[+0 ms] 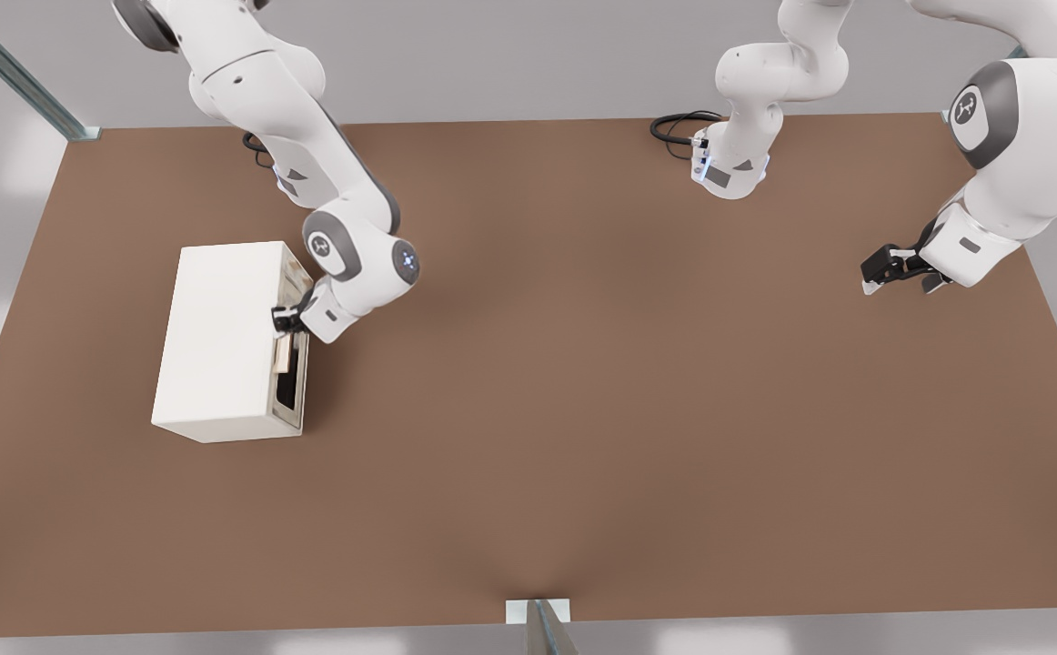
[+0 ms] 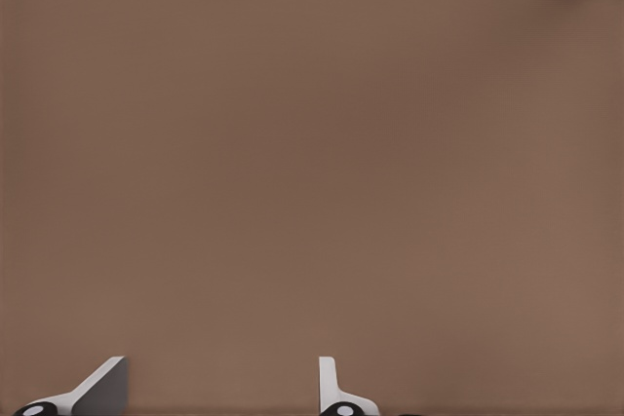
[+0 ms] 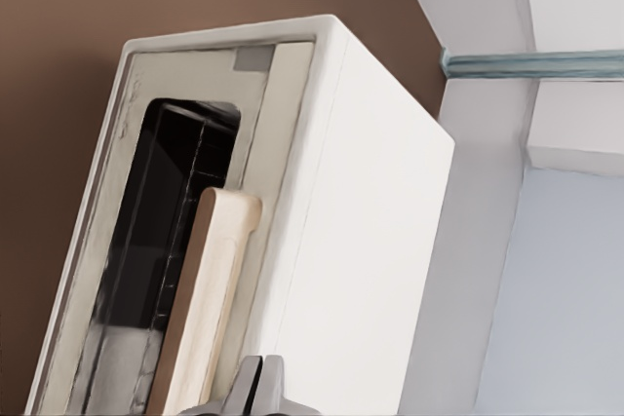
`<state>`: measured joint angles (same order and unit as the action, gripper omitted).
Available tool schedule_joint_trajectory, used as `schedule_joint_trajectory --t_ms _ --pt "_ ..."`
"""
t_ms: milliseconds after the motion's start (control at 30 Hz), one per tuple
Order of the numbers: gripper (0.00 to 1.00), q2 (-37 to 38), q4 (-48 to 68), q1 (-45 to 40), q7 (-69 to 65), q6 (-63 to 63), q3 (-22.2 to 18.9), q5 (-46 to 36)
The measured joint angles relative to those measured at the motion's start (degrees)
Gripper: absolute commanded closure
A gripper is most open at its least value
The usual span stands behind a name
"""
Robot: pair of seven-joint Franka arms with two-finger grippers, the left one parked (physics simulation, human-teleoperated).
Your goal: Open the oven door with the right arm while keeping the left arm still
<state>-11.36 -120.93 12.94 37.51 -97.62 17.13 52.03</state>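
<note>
Where the brown table [image 1: 583,409] spreads bare toward the front view's right and near edge, the cream oven [image 1: 219,341] sits toward the left side, well in from every edge. Grey walls and metal posts ring the table. The oven door [image 1: 290,341] faces the front view's right, its tan handle [image 3: 200,309] running along the door's long axis. The right arm [image 1: 347,246] holds its gripper [image 1: 286,320] at the handle, fingers [image 3: 258,392] pressed together, gripping nothing visible.

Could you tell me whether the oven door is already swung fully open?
No, the oven door sits in its frame, with the gripper at its handle.
</note>
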Motion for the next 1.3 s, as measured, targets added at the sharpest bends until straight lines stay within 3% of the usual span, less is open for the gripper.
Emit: schedule_joint_trajectory --t_ms 767,833,900,933,967,1000,1167,1200,1300 --pt "0.99 -3.3 0.1 -1.6 17.8 -5.1 0.2 3.9" --pt "1.00 -4.5 1.7 -1.5 19.2 -4.6 3.9 1.9" --pt "1.00 -9.6 10.9 4.5 21.3 -2.3 7.1 -3.3" --pt "0.87 -13.3 19.1 8.3 22.4 -0.6 7.7 -6.9" --pt "0.15 -15.5 25.7 10.4 23.4 0.8 8.0 -10.6" --pt "0.00 -16.7 30.6 10.4 24.1 2.2 8.1 -14.4" --pt "0.00 -17.7 44.0 -1.6 20.0 6.6 8.1 -28.7" --pt "0.00 -16.7 46.1 -3.1 17.9 7.3 6.1 -31.6" --pt "0.00 -5.9 41.0 -3.1 10.9 7.7 -5.9 -41.3"
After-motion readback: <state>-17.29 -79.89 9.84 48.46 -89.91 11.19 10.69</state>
